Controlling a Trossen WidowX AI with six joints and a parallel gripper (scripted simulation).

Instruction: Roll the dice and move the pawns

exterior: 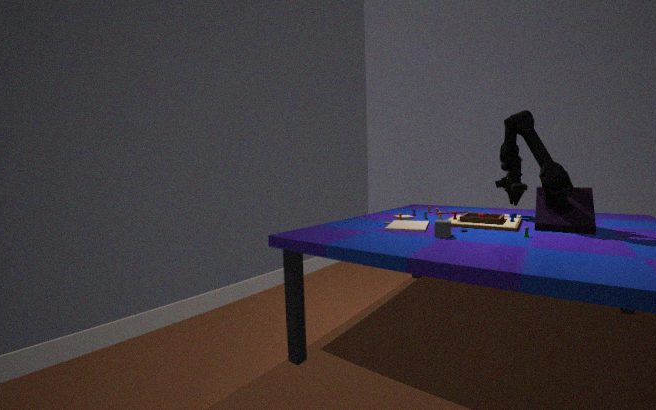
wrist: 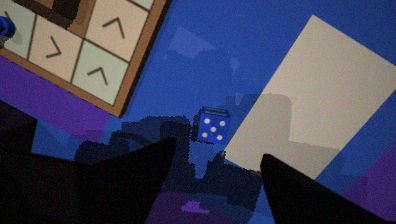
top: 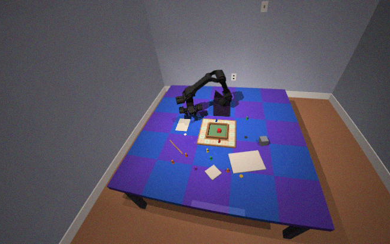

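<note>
While the red die [top: 219, 130] [exterior: 481, 215] sits in the tray [top: 207, 130] [exterior: 502, 219] at the middle of the board, the blue die [wrist: 213, 126] is out on the bench [top: 166, 178] [exterior: 361, 244] — five pips facing up, just beside the small cream sheet [top: 182, 124] [wrist: 325, 90] and apart from the board [top: 199, 143] [exterior: 516, 227] [wrist: 102, 77]. Above it hangs the end effector [top: 192, 117] [exterior: 514, 203] [wrist: 218, 152], fingers well parted and nothing between them, its shadow spilling around the die and across part of that sheet. And the pawns: the blue pawn [top: 216, 120] [exterior: 512, 217] [wrist: 6, 26] stands on the board's strip nearest the arm [top: 202, 83] [exterior: 537, 145], the red pawn [top: 219, 141] [exterior: 454, 215] on the opposite strip, across the tray. Past the red side, a yellow pawn [top: 207, 150] and a green pawn [top: 210, 158] stand on the bench, with a purple one [top: 195, 168] farther out. Over to one side lies a thin tan stick [top: 176, 147] — an orange pawn [top: 185, 155] near its end — and across on the other side sit a grey cube [top: 263, 140] [exterior: 442, 229] and a large cream panel [top: 247, 161] [exterior: 407, 225].
</note>
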